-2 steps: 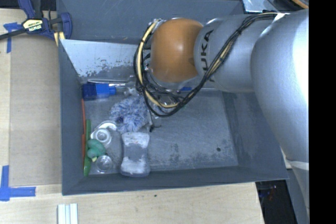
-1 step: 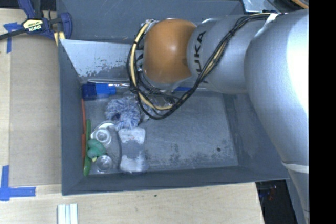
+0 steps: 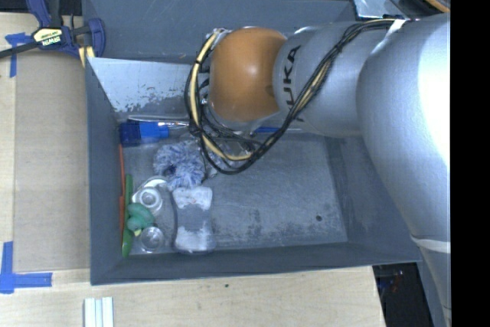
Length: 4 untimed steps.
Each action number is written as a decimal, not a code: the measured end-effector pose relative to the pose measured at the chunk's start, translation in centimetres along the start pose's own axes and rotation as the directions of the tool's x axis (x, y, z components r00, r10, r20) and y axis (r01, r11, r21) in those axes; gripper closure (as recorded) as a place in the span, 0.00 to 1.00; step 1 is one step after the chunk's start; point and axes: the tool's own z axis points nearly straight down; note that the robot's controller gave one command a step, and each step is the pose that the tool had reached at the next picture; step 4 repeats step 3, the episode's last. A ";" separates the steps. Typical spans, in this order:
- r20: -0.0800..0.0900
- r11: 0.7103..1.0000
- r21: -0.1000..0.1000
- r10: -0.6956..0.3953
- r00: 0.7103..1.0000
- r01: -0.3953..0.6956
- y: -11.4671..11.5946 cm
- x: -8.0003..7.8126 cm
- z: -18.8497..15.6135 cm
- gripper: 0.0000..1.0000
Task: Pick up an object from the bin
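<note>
blue-white crumpled cloth lies just beside orange wrist cover.

Robotics lab, KUKA arm (cables along it), grey metal bin

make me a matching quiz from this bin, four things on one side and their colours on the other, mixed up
Things:
1. block
2. longest stick
3. crumpled cloth
4. small lump

Colours:
a. green
b. blue and white
c. orange-red
d. blue

Pairs: 1-d, 2-c, 3-b, 4-a
</note>
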 end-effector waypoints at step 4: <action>-0.002 1.000 -0.001 0.004 1.000 -0.004 0.0 0.1 -5.2 1.00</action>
